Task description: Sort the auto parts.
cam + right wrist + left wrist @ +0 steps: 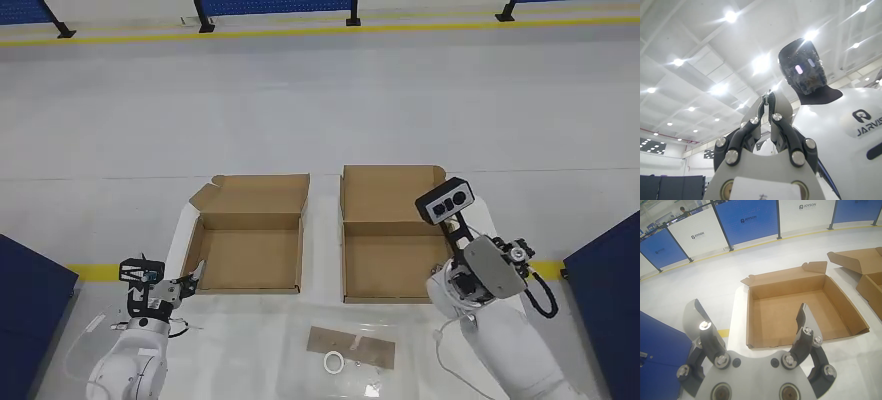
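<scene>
A clear plastic bag (350,352) lies on the white table (250,320) near its front edge, with a brown card (352,344), a white ring (334,362) and a small part (372,389) in it. Two open cardboard boxes stand behind it, the left box (250,248) and the right box (388,262); the left box (800,313) is empty. My left gripper (185,280) (749,304) hovers open just in front of the left box's near left corner. My right gripper (490,265) (767,96) is raised beside the right box, pointing upward, shut, with a small metal part held between its fingertips.
Blue and white partition panels (745,222) stand across the floor behind a yellow line (320,30). A blue cabinet (30,300) flanks the table on the left and another (610,290) on the right. The right box's lid flap (848,260) stands open.
</scene>
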You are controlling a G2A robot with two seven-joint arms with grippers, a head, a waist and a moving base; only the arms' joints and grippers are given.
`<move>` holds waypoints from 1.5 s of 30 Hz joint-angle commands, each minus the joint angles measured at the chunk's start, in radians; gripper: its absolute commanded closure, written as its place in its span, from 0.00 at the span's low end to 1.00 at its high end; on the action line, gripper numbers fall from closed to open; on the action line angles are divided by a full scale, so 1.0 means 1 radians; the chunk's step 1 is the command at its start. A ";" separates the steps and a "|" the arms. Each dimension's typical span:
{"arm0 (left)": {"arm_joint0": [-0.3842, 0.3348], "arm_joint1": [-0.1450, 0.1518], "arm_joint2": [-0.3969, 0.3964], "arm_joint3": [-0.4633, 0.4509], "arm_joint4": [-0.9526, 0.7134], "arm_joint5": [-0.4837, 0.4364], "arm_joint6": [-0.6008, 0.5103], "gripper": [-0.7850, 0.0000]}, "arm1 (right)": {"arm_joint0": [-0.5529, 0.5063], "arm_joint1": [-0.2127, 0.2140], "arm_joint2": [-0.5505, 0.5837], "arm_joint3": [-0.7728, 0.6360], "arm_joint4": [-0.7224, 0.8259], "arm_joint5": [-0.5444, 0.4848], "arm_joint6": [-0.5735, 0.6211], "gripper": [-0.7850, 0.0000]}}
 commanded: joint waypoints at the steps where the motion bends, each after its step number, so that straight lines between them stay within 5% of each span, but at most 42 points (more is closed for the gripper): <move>1: 0.000 0.000 0.000 0.000 0.000 0.000 0.000 0.00 | -0.002 0.000 0.014 0.004 -0.055 0.007 -0.008 1.00; 9: 0.000 0.000 0.000 0.000 0.000 0.000 0.000 0.00 | -0.012 0.000 0.054 0.002 -0.191 0.031 -0.027 1.00; 27: 0.000 0.000 0.000 0.000 0.000 0.000 0.000 0.00 | -0.027 -0.039 0.066 -0.020 -0.031 0.034 -0.018 1.00; 45: 0.000 0.000 0.000 0.000 0.000 0.000 0.000 0.00 | -0.027 -0.047 0.106 -0.012 -0.240 0.087 -0.030 1.00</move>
